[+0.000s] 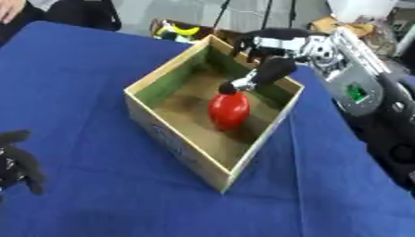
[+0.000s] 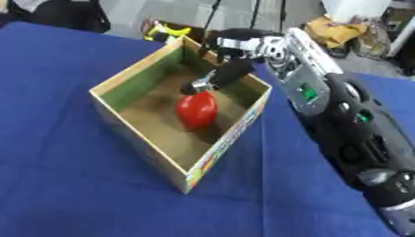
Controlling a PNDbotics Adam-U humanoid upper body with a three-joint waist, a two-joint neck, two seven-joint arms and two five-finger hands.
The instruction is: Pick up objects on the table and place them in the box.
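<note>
Inside cardboard box [image 1: 174,148]: glossy red ovoid [image 1: 228,111]

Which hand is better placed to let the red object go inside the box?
Right. The right hand reaches over the box, fingertips above the red object. The left hand hovers near the left edge.

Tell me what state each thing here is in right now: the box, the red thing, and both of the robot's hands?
Box: open-topped, upright on the blue table.
Red object: inside the box, on its floor.
Right hand: reaching over the box, fingertips above the red object, not touching it.
Left hand: idle at the lower left, fingers relaxed, holding nothing.
</note>
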